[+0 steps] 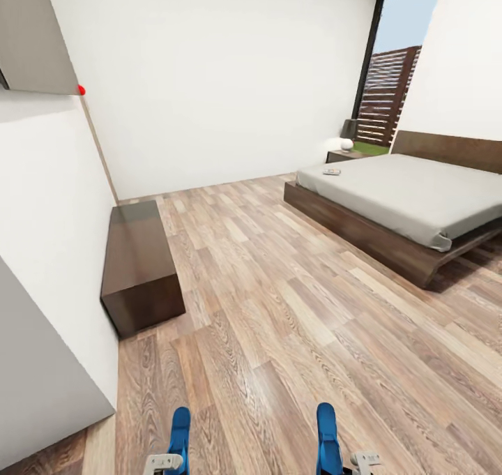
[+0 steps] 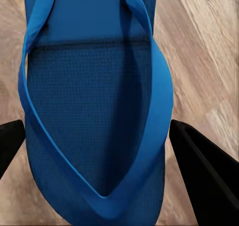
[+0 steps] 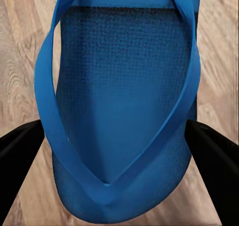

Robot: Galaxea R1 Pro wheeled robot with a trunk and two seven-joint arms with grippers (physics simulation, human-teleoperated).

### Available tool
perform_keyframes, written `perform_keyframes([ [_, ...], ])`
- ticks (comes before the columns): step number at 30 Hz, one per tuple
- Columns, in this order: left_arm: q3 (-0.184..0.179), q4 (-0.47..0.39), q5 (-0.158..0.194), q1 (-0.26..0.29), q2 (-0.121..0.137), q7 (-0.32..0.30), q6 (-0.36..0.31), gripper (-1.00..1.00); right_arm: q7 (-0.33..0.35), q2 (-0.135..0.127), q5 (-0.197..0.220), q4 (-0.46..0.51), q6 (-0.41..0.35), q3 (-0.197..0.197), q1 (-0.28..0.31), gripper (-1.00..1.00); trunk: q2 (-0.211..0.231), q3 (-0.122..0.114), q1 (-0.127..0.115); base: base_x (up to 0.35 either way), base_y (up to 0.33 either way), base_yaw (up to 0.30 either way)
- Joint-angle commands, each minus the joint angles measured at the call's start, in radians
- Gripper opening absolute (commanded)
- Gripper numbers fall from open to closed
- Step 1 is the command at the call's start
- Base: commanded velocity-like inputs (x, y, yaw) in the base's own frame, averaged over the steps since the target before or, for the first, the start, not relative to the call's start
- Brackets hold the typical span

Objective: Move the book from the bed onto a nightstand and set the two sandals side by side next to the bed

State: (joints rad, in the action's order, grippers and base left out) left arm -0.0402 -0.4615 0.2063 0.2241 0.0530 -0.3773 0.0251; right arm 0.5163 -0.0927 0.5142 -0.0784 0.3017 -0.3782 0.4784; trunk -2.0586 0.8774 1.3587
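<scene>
The bed (image 1: 418, 196) with its pale-grey mattress stands at the right of the bedroom. The book (image 1: 332, 171) lies small and flat near the mattress's far corner. Beyond that corner stands a dark-brown nightstand (image 1: 345, 156). Both blue sandals are held low at the front of the head view. My left gripper (image 1: 166, 462) is shut on one sandal (image 1: 180, 430) (image 2: 94, 111), its black fingers (image 2: 204, 171) pressing the sole's edges. My right gripper (image 1: 352, 461) is shut on the other sandal (image 1: 327, 433) (image 3: 124, 101), clamped between its fingers (image 3: 214, 161).
A low dark-brown cabinet (image 1: 139, 266) stands against the white wall (image 1: 56, 252) at the left. A lamp (image 1: 346, 134) sits on the nightstand by the tall window (image 1: 390, 77). Wood-plank floor (image 1: 279, 307) stretches between me and the bed.
</scene>
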Motion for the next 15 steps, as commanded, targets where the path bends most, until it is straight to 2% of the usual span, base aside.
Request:
perform_keyframes([
  [1,-0.004,0.005,0.008,0.0,-0.003,-0.001,0.003,-1.0,0.007,0.001,0.01,-0.004,0.005,-0.008,0.002,-1.0,0.0,0.001,0.0,0.0,0.0,-0.276],
  [4,-0.004,0.013,0.006,0.001,-0.012,0.0,0.003,-1.0,0.007,0.0,0.012,-0.004,0.005,-0.008,0.002,-1.0,0.0,0.001,0.0,0.0,0.0,-0.275],
  [9,-0.004,0.015,0.005,0.0,-0.014,0.001,0.005,-1.0,0.007,-0.002,0.019,-0.004,0.005,-0.007,0.002,-1.0,0.0,0.001,0.0,0.0,0.0,-0.276],
  [15,-0.003,0.019,0.005,0.001,-0.013,0.012,0.037,-1.0,0.007,-0.004,0.02,-0.003,0.005,-0.007,0.002,-1.0,0.0,0.001,0.0,0.0,0.0,-0.276],
])
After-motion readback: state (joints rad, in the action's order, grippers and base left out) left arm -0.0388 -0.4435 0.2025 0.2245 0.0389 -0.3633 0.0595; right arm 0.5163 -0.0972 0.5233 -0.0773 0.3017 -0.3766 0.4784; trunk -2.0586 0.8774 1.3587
